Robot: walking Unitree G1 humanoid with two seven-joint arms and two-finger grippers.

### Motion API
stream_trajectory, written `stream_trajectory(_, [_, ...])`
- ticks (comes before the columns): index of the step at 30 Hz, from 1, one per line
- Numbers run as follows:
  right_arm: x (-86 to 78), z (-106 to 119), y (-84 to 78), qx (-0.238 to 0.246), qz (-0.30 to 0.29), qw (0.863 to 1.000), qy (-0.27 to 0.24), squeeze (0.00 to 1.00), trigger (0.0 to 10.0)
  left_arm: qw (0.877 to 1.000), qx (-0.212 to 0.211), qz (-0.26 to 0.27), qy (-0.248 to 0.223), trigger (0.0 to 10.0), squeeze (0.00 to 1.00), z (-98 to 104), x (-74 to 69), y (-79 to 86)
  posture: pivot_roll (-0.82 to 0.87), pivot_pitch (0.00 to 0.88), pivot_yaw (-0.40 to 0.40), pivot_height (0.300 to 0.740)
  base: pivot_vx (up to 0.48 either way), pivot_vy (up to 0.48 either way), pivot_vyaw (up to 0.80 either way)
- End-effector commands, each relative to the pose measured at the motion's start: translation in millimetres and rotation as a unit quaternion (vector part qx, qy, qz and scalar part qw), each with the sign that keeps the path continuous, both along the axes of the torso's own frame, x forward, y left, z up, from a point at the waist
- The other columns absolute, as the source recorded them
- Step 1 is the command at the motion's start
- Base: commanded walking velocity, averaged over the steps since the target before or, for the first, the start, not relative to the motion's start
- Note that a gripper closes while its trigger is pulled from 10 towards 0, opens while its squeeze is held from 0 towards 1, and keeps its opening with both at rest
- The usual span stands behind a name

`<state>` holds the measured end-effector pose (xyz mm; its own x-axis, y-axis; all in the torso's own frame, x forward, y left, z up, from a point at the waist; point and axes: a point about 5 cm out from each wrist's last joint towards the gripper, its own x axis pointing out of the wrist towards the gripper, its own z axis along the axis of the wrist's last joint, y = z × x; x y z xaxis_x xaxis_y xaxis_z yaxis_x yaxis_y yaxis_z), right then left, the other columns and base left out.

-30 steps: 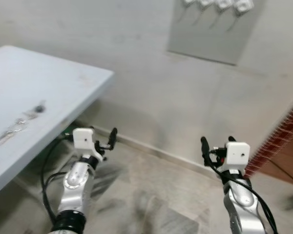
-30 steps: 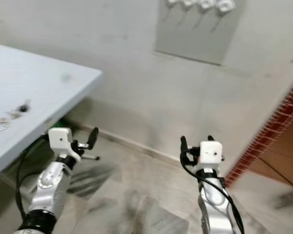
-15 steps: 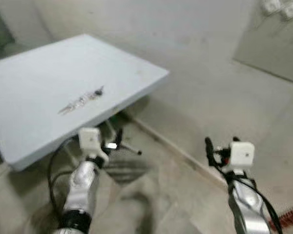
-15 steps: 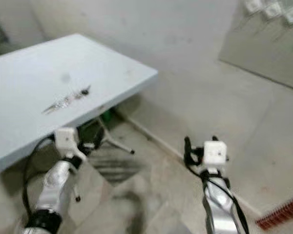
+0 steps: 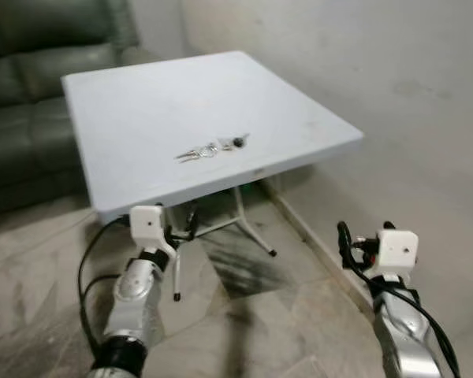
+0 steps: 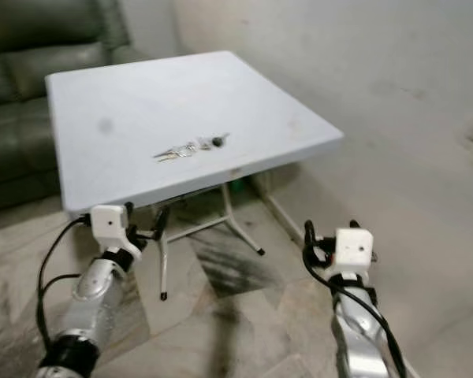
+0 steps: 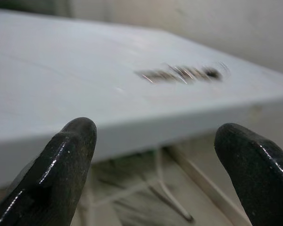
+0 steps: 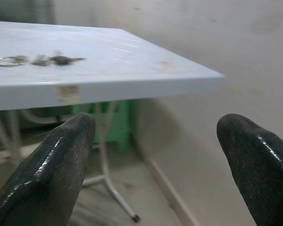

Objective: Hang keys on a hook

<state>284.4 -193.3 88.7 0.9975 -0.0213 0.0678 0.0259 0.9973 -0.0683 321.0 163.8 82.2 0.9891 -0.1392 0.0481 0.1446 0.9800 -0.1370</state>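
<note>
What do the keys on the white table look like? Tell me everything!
The keys are a small bunch of thin, silvery metal pieces with one dark, roundish bit at the end nearer the wall. They lie flat, stretched out in a short line, on the white table, near the middle of the edge facing the robot. Only the tabletop touches them. The left gripper hangs open in front of that edge, not reaching them. They are too small to count.

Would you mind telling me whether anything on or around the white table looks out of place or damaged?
Nothing stands out. The keys lie flat in a loose line on the white table, near the middle of the edge facing the robot. The table top looks intact, with only faint smudges. Both claws, left and right, are open, in front of the table's edge.
</note>
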Motion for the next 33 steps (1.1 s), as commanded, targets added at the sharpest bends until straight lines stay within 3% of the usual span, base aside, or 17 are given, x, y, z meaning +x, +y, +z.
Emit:
stream_trajectory(1, [-2.2, -1.6, -8.1, -0.001, -0.01, 1.0, 0.006, 0.0, 10.0, 1.0, -0.008, -0.007, 0.006, 10.0, 0.0, -1.7, -0.4, -7.0, 0.01, 0.013, -0.044, 0.74, 0.0, 0.0, 0.8])
stream_trajectory(21, [0.0, 2.2, -13.5, -0.003, -0.01, 1.0, 0.003, 0.0, 10.0, 0.999, -0.031, -0.007, 0.019, 10.0, 0.0, -2.3, 0.4, -6.4, 0.02, 0.024, -0.054, 0.74, 0.0, 0.0, 0.78])
stream_trajectory(33, [1.2, 7.6, -14.3, 0.027, -0.005, 1.0, -0.013, 0.0, 10.0, 0.999, -0.029, -0.005, 0.018, 10.0, 0.0, -1.0, 0.7, -5.0, 0.02, 0.033, -0.058, 0.74, 0.0, 0.0, 0.04])
